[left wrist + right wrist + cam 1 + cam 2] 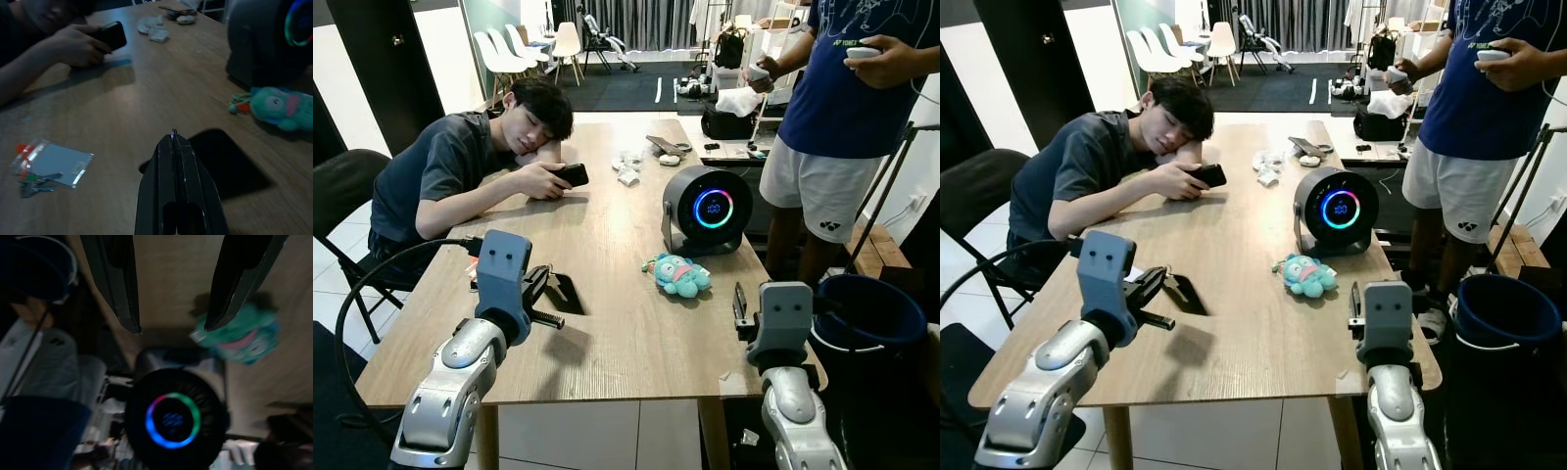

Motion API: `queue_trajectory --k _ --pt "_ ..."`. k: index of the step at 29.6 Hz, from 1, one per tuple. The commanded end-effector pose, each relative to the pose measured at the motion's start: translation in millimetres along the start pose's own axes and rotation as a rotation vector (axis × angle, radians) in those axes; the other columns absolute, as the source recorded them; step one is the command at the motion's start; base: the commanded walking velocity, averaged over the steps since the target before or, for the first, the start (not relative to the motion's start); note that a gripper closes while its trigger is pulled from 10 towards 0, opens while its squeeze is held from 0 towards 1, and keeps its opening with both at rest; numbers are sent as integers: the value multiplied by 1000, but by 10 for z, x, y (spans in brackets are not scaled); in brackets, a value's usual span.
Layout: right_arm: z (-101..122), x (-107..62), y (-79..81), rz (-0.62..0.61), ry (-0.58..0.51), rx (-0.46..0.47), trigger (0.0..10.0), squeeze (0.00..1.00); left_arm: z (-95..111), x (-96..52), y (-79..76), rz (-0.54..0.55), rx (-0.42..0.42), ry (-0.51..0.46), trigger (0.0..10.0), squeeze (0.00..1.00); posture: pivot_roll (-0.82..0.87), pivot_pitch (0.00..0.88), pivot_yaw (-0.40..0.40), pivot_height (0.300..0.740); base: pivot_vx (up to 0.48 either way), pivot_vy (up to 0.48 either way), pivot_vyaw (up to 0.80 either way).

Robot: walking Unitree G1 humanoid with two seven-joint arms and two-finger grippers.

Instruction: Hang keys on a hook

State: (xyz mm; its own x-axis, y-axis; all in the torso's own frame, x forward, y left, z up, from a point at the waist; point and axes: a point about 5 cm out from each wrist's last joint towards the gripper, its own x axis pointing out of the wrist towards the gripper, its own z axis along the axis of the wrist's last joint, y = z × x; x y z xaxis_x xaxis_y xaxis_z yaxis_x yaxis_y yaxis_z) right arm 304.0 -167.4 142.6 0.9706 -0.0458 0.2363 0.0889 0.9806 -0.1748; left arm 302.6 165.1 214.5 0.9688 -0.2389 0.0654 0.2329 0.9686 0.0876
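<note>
A small bunch of keys (34,180) lies on the wooden table (607,235), beside a clear plastic card sleeve (59,162) with an orange tag. My left gripper (173,136) is shut on the ring of another key. It hovers low over the table, to the right of the keys, its tips near a flat black object (226,162). In the head views the left gripper (544,286) sits near the table's front left and its wrist hides the keys. My right gripper (171,326) stands open at the table's front right edge (740,300), pointing toward the teal plush.
A teal plush toy (677,275) and a round black device with a glowing ring (708,209) sit mid-table. One person (480,157) rests their head on the table, holding a phone. Another (842,108) stands at the right. A blue bucket (867,313) is by the right corner.
</note>
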Motion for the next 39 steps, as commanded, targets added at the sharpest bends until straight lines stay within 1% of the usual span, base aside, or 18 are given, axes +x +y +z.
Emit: queue_trajectory --k 1,7,10,13,15,16,18,21,28,30,35,37,38,39 --pt "-51 -26 51 28 29 -5 10000 0 29 -15 105 47 14 -7 10000 0 55 107 76 740 0 0 0" --pt "-36 18 20 49 23 -23 10000 0 37 -20 44 56 -24 -24 10000 0 36 102 34 740 0 0 0" --pt "2 63 -30 60 12 -43 10000 0 35 -7 -3 65 -54 -38 10000 0 12 96 5 740 0 0 0" --pt "2 63 -30 60 12 -43 10000 0 35 -7 -3 65 -54 -38 10000 0 12 96 5 740 0 0 0" --pt "54 123 -116 61 -5 -75 10000 0 35 19 -51 69 -92 -55 10000 0 -13 79 -19 740 0 0 0" --pt "54 123 -116 61 -5 -75 10000 0 35 19 -51 69 -92 -55 10000 0 -13 79 -19 740 0 0 0" --pt "91 173 -180 47 -19 -91 10000 0 24 49 -69 72 -113 -61 10000 0 -20 67 -13 740 0 0 0" --pt "100 190 -206 32 -24 -91 10000 0 -1 68 -71 73 -118 -55 10000 0 -19 60 -7 740 0 0 0" --pt "97 193 -249 14 -27 -101 10000 0 -31 76 -87 66 -117 -44 10000 0 -19 45 5 740 0 0 0" --pt "101 197 -295 -12 -31 -107 10000 0 -62 70 -86 70 -110 -37 10000 0 -17 44 8 740 0 0 0" --pt "71 176 -265 -5 -23 -93 10000 0 -92 63 -75 76 -105 -31 10000 0 -14 40 13 740 0 0 0" --pt "-1 115 -175 23 -5 -62 10000 0 -150 53 -46 89 -91 -15 10000 0 -12 35 20 740 0 0 0" --pt "-1 115 -175 23 -5 -62 10000 0 -150 53 -46 89 -91 -15 10000 0 -12 35 20 740 0 0 0" --pt "-37 78 -135 32 5 -58 10000 0 -181 43 -19 101 -86 -8 10000 0 -9 37 23 740 0 0 0"
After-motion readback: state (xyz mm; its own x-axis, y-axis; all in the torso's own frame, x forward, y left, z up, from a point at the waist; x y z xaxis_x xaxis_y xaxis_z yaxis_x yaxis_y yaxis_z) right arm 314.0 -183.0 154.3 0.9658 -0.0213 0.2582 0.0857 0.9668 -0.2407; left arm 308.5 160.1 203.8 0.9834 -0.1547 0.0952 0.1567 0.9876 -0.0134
